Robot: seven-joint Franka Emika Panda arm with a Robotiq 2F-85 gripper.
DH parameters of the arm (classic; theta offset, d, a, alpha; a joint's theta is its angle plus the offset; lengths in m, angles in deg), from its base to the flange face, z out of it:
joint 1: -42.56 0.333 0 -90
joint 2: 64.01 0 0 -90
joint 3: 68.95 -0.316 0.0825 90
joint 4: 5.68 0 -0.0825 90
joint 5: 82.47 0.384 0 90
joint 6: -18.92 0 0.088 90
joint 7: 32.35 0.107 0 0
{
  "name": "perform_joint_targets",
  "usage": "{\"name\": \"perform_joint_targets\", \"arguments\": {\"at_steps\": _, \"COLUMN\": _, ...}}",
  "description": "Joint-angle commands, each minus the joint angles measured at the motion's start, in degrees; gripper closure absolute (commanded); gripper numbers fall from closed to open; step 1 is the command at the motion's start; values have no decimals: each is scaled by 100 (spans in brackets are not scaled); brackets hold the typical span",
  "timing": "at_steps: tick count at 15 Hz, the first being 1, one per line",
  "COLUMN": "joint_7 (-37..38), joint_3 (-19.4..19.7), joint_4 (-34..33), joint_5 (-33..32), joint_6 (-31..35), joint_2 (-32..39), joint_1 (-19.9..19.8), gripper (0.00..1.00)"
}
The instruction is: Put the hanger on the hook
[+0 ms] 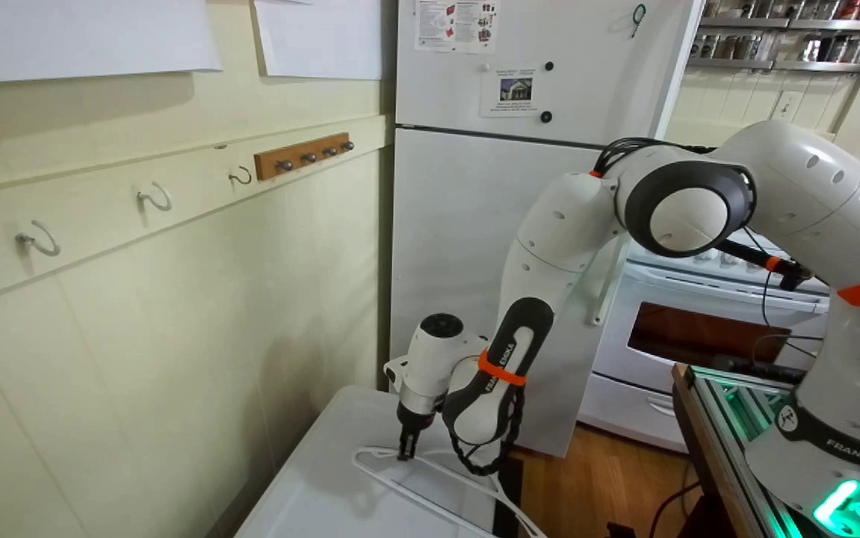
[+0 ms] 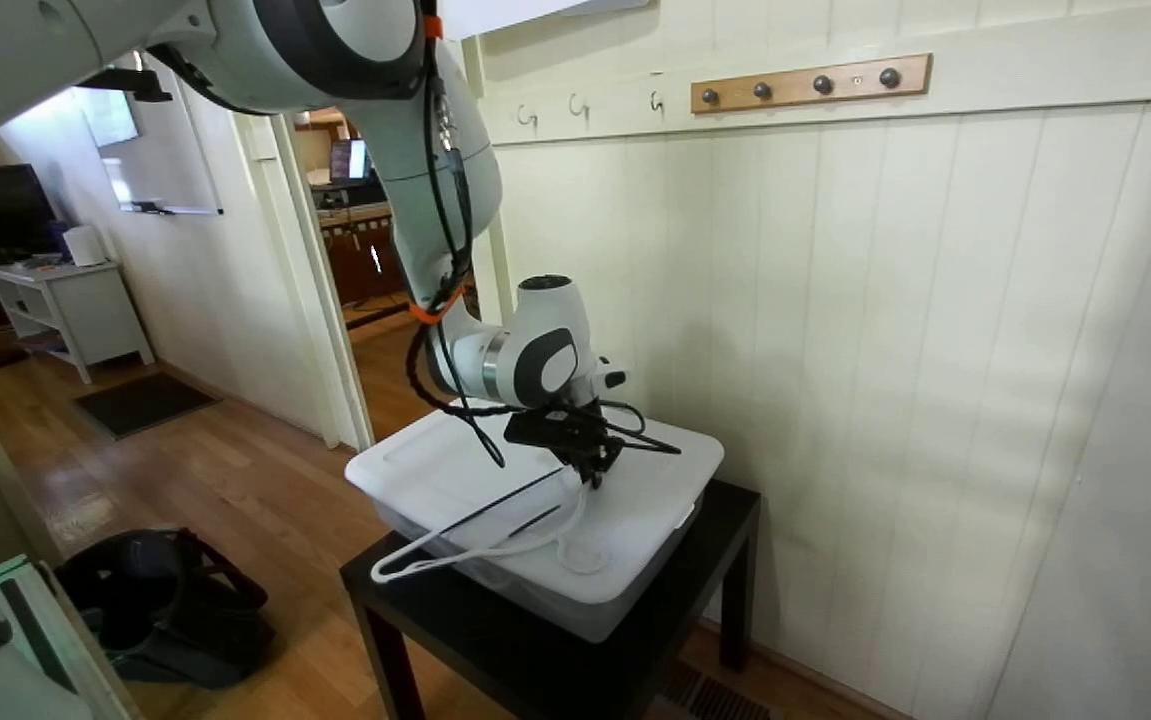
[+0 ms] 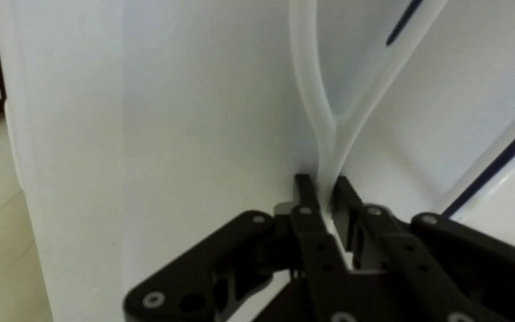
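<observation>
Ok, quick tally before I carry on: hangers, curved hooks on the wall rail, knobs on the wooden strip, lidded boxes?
Hanger: 1
Curved hooks: 3
Knobs on the wooden strip: 4
Lidded box: 1
Total: 9

Thin white triangular hanger (image 3: 328,143), plastic in look: smooth, soft sheen. Black jointed gripper (image 3: 323,183), material uncertain: matt. Small pale curved hook (image 1: 163,205), metal in look: smooth, lightly glossy. Slim brown rectangular wooden strip (image 2: 792,88): smooth, satin. Round dark metallic knobs (image 2: 823,84): glossy. White rectangular plastic box lid (image 2: 655,500): smooth, satin. Cream grooved panelled wall (image 2: 885,250), painted: low sheen. Brown wooden plank floor (image 2: 315,560): glossy.
</observation>
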Motion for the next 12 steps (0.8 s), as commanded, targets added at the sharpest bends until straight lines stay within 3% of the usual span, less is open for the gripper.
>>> {"name": "perform_joint_targets", "arguments": {"at_steps": 1, "joint_7": -227, "joint_3": 177, "joint_4": -172, "joint_5": -414, "joint_6": 75, "joint_2": 165, "joint_1": 316, "gripper": 96}}
{"name": "perform_joint_targets", "arguments": {"at_steps": 8, "joint_7": -855, "joint_3": 402, "joint_4": -510, "joint_5": -1201, "joint_6": -260, "joint_2": 123, "joint_1": 733, "gripper": 96}}
{"name": "perform_joint_targets", "arguments": {"at_steps": 12, "joint_7": -1524, "joint_3": 201, "joint_4": -776, "joint_5": -1670, "joint_6": -522, "joint_2": 160, "joint_1": 608, "gripper": 96}}
